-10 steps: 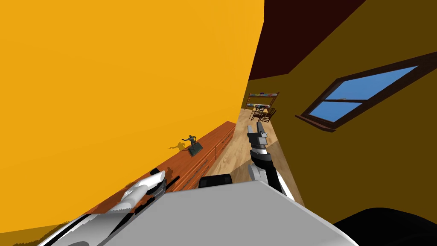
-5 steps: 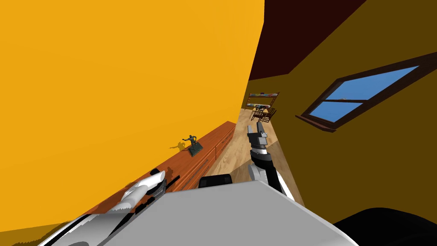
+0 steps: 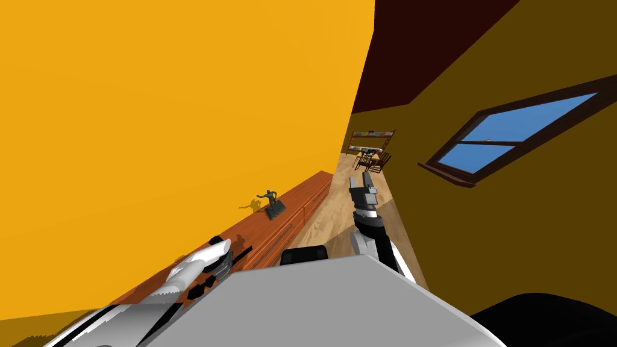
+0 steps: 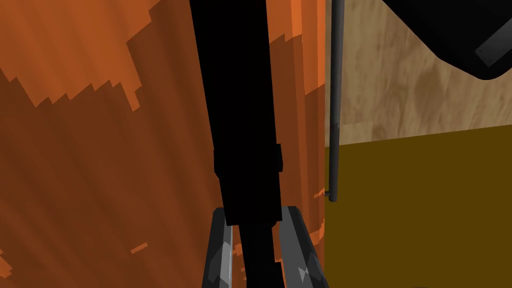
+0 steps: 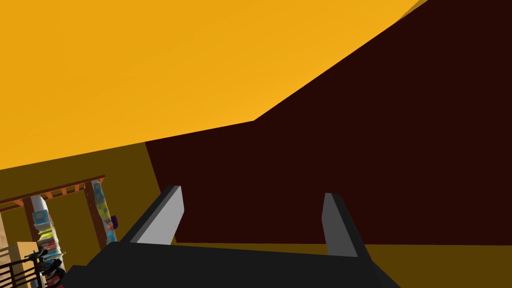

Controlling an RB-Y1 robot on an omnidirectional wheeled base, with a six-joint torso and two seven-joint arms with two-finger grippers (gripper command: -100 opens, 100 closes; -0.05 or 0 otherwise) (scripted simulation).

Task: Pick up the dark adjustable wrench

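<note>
A long orange-brown wooden sideboard with lengthwise grain runs beside the yellow wall. Above its top, near the front edge, is the dark adjustable wrench, a flat, plain black bar, stepped where it widens. I cannot tell whether it touches the wood. The left gripper presses both sides of its narrower end. The right gripper is spread wide, holding nothing. A small dark figurine stands farther along the sideboard.

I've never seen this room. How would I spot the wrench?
A long orange-brown sideboard runs along the yellow wall. At its near end, the left gripper is shut on the wrench: a long, flat black bar, unlike the dark statuette standing farther along.
</note>
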